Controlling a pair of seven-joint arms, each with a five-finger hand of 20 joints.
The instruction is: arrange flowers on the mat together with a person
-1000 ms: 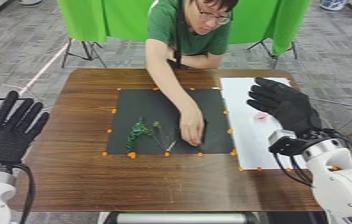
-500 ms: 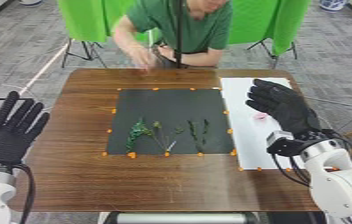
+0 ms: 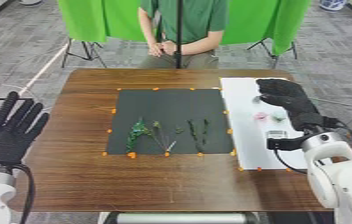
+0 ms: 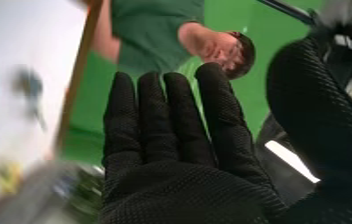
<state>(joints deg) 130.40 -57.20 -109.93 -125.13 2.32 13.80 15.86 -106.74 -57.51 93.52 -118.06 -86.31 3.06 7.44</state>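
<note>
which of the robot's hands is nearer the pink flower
The right hand: it is over the white sheet, close to the pink flower. The left hand is far off, at the table's left edge.

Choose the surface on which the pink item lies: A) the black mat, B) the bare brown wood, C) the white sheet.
C: the pink item lies on the white sheet, to the right of the black mat.
</note>
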